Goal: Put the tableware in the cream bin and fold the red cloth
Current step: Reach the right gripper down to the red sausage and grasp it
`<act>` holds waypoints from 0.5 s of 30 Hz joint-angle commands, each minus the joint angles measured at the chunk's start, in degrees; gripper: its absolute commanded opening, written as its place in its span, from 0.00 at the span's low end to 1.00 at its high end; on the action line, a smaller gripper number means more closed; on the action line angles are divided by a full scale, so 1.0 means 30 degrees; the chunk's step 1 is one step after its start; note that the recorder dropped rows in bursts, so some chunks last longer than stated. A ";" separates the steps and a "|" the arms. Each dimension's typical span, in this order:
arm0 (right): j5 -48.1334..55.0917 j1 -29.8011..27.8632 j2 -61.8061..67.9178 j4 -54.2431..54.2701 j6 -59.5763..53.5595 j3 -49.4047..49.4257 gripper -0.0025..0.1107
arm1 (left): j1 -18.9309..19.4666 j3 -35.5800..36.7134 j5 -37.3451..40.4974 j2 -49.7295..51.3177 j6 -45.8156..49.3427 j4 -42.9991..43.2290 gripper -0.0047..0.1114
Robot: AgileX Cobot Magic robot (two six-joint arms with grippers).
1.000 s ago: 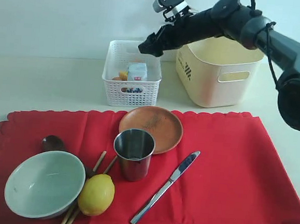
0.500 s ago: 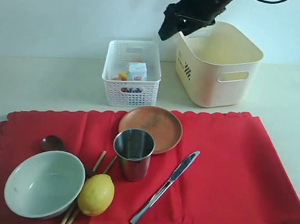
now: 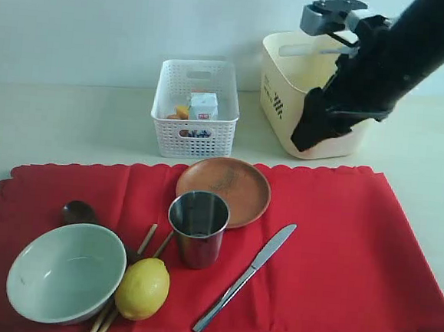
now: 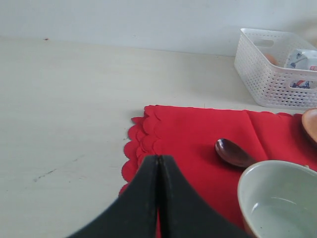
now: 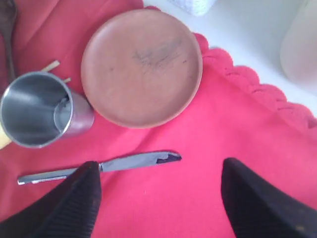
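The red cloth (image 3: 330, 259) lies spread flat across the lower half of the frame. All the tableware is on it, where it was half a second ago. The brown plate (image 3: 232, 184) sits at centre with the steel cup (image 3: 197, 227) upright just in front of it. The silver knife (image 3: 245, 277) lies slanting to the cup's right. The pale green-white bowl (image 3: 66, 271) is at lower left, with the dark wooden spoon (image 3: 77, 212) behind it. The wooden chopsticks (image 3: 148, 241) run under a lemon (image 3: 143, 287).

The cream bin (image 3: 281, 124) stands at upper right, off the cloth. The right gripper (image 3: 307, 136) has swung from the top middle down and to the right. It now hangs in front of the bin, above and to the right of the plate and well clear of the tableware.

In the right wrist view its fingers (image 5: 74, 208) are spread wide and hold nothing. The knife lies across the gap between them, with the plate and cup beyond.

The left gripper (image 4: 158, 163) is pressed closed and empty over the cloth's scalloped edge, with the spoon and bowl near it.

A white lattice basket (image 3: 194, 125) at upper centre holds a small carton (image 3: 204, 105) with a red label. Its print is too small to read, and the dark marks on the bin's side are not legible writing.
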 commanded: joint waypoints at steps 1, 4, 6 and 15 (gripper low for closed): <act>-0.1838 -0.0066 -0.3211 -0.0034 -0.0815 0.3923 0.59 | -0.0101 -0.0003 -0.0150 -0.0110 -0.0038 0.0000 0.05; -0.2637 -0.0066 -0.5528 -0.0034 -0.1411 0.6496 0.59 | -0.0101 -0.0003 -0.0150 -0.0110 -0.0038 0.0000 0.05; -0.3125 -0.0066 -0.6508 -0.0034 -0.1694 0.7469 0.59 | -0.0101 -0.0003 -0.0150 -0.0110 -0.0038 0.0000 0.05; -0.5003 0.3988 -0.7575 -0.1905 -0.3476 0.9555 0.59 | -0.0101 -0.0003 -0.0150 -0.0110 -0.0038 0.0000 0.05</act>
